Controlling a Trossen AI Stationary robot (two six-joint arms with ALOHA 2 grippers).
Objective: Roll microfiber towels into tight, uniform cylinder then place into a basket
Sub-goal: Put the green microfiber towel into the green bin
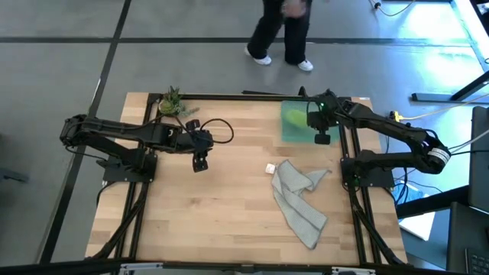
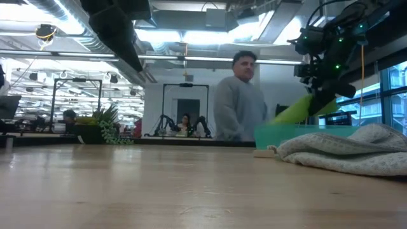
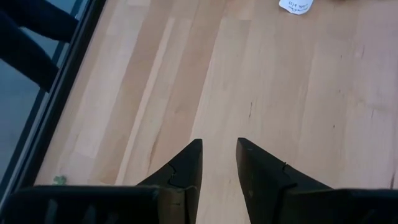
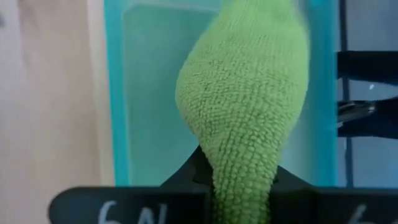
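The lime green microfiber towel (image 4: 249, 99), bunched into a thick roll, hangs from my right gripper (image 4: 239, 180), which is shut on it above the teal basket (image 1: 292, 131) at the table's far right. In the low view the roll (image 2: 294, 112) slants down from the gripper (image 2: 321, 92) toward the basket (image 2: 299, 135). The grey towel (image 1: 299, 195) lies crumpled and flat on the table in front of the basket. My left gripper (image 1: 200, 163) hovers open over bare wood left of centre, with nothing between its fingers (image 3: 186, 165). My right gripper pinches the green roll's near end (image 4: 242, 168) between its two fingers, coming from above on a slant. The roll reaches away from the fingers, thicker at its free end (image 4: 261, 37), over the basket's floor. I cannot tell whether that end touches the basket.
A small potted plant (image 1: 172, 101) stands at the far left edge of the table. A white tag (image 1: 270, 169) lies beside the grey towel. A person (image 1: 283, 30) stands just beyond the far edge. Bare wood fills the middle and near left.
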